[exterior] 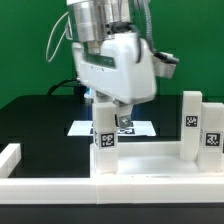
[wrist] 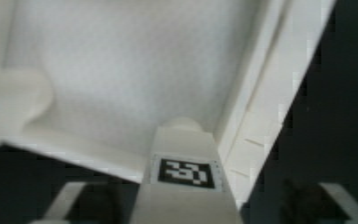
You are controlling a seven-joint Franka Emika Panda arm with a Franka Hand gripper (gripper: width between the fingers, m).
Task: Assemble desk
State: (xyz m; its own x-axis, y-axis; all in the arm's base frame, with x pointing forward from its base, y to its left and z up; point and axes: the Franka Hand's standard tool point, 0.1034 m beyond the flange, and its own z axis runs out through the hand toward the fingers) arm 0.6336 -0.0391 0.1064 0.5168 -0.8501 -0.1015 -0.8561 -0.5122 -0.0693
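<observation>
Currently my gripper (exterior: 122,124) sits low over the desk assembly near the front edge of the black table (exterior: 40,115), directly above one upright leg (exterior: 104,140). The tabletop tray (exterior: 140,182) lies flat along the front edge, its underside facing up, so that the legs can be set into it from above. Two legs already stand on it: the one beneath my gripper, and a second leg (exterior: 192,128) toward the exterior view's right, with what may be a further tagged piece (exterior: 211,135) just beside it. In the wrist view, the tagged end of the leg (wrist: 190,170) lies between my two fingers (wrist: 83,203), with the tray's white inner surface (wrist: 140,70) and raised rim (wrist: 274,90) behind it. The fingers flank the leg, but the blurred view does not show contact, and the jaws are opening. I judge that the vertical wrist keeps the leg square to the tray while it is seated or turned into its corner socket. The marker board (exterior: 85,127) lies flat behind the tray, toward the middle of the table, well clear of the work.
</observation>
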